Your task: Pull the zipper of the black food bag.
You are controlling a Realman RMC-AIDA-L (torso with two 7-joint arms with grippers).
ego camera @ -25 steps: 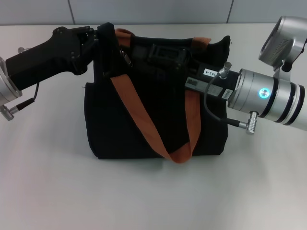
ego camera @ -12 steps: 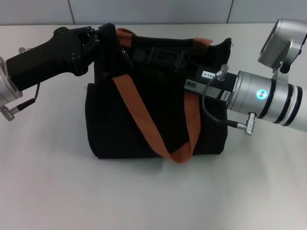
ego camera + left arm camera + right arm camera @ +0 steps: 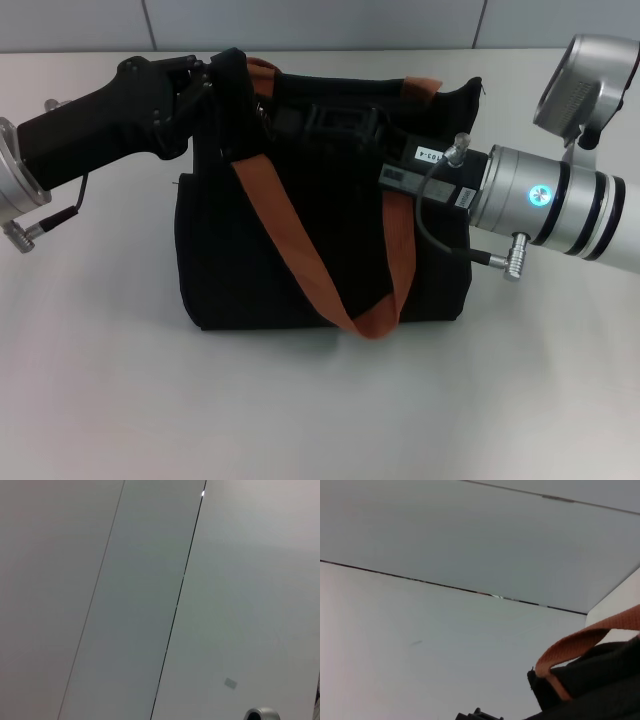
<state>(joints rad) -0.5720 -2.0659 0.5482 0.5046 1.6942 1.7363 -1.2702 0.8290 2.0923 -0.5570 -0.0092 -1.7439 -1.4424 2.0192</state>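
Bag [image 3: 300,250] sits mid-table, both arms at its top edge. Left gripper [image 3: 215,85] is on the left top corner, right gripper [image 3: 345,125] over the zip line. Can't tell either claw's state. Zipper hidden; progress unclear, looks mid-pull.

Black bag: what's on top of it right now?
Both grippers sit on the black bag: left gripper at its left top corner, right gripper over the middle. Orange straps drape the front. The zipper can't be made out.
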